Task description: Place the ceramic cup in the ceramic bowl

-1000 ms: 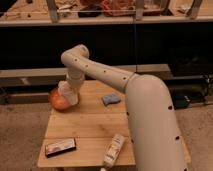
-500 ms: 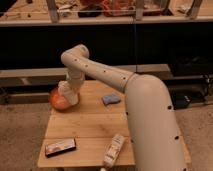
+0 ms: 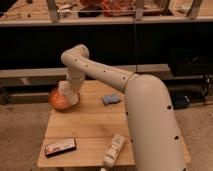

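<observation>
Gripper [image 3: 66,93] is held right over ceramic bowl [image 3: 56,103] at far corner of table [image 3: 90,127]; grip state can't be told.

Gripper [image 3: 67,93] over ceramic bowl [image 3: 58,103] at table [image 3: 90,125] back-left; cloth [image 3: 111,99] right; bottle [image 3: 114,149] front.

Left middle of the frame: the gripper [image 3: 67,93] sits low at the ceramic bowl [image 3: 58,103], at the far left corner of the desk [image 3: 90,127], where it was a second ago. No shift of the arm [image 3: 102,75] can be made out across the three pictures, and the bowl lies as before. The ceramic cup cannot be told apart from the gripper, so any change to it is unseen.
</observation>
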### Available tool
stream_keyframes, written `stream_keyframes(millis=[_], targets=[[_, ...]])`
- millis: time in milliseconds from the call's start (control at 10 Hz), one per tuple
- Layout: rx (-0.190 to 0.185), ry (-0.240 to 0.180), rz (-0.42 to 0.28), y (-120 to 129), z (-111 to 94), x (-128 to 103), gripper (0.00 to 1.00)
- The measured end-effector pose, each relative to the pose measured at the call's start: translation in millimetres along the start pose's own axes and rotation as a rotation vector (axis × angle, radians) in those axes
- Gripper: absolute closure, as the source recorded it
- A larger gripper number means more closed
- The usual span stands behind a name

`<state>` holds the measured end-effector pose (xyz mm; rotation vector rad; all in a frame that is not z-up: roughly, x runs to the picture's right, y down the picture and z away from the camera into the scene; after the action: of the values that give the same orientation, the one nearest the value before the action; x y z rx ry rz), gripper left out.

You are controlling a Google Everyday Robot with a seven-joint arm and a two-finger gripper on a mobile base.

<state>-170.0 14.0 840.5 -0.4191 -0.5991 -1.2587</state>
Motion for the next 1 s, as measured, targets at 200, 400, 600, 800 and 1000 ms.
stream_keyframes(millis=[200,400,600,800,1000], targets=[[0.0,0.001,-0.001,0.3,0.0,0.5,0.8],[-0.001,0.004,-0.003,0.4,0.0,1.5,0.8],[-0.001,0.005,-0.004,0.2,0.1,1.8,0.86],[-0.002,0.006,-0.006,0.1,0.1,2.4,0.86],[-0.003,0.008,-0.008,0.1,0.2,2.9,0.81]])
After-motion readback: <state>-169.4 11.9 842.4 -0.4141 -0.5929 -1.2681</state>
